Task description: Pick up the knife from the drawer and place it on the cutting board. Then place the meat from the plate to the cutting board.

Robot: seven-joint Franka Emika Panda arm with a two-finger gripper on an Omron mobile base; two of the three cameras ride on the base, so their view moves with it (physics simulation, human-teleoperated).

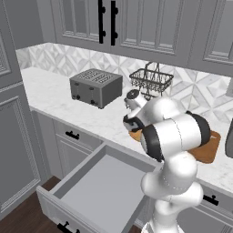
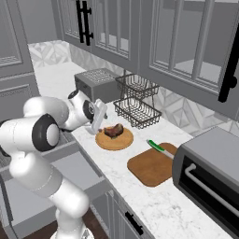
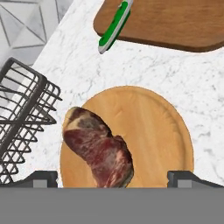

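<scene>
Drawer (image 1: pixel 98 189): nearest the base, pulled fully out below the desk edge; its flat grey inside is bare, so the knife stage reads as done.
Hand (image 3: pixel 113 177): poised above the round plate, looking down on it; the two dark fingertips (image 3: pixel 43 178) stand wide apart at either side of the hand view, open, with nothing between them. In the right base view the hand (image 2: pixel 98 117) hangs just beside the plate's near-left rim.
Plate (image 3: pixel 162 131): light tan wood with a raised rim, resting on the white marble desk (image 3: pixel 131 65) just in front of the wire basket.
Meat (image 3: pixel 98 151): dark red marbled steak, not yet moved, lying on the plate's half towards the basket. Key relation: it sits directly below the hand but off-centre, nearer one fingertip than the other; its long axis runs diagonally across the line joining the fingertips, so a slight sideways shift, and perhaps a turn of the wrist, is judged necessary before descending to close across its narrow width.
Wire basket (image 3: pixel 22 118): black two-tier rack, close to the meat side of the plate; a likely obstacle for the finger on that side.
Cutting board (image 2: pixel 151 165): reddish-brown, beyond the plate, apart from it, beside the toaster oven (image 2: pixel 210 172).
Knife (image 2: pixel 160 149): green handle, lying on the board's near edge with its handle end overhanging the desk.
Toaster (image 1: pixel 95 86): furthest back, against the tiled wall.
</scene>
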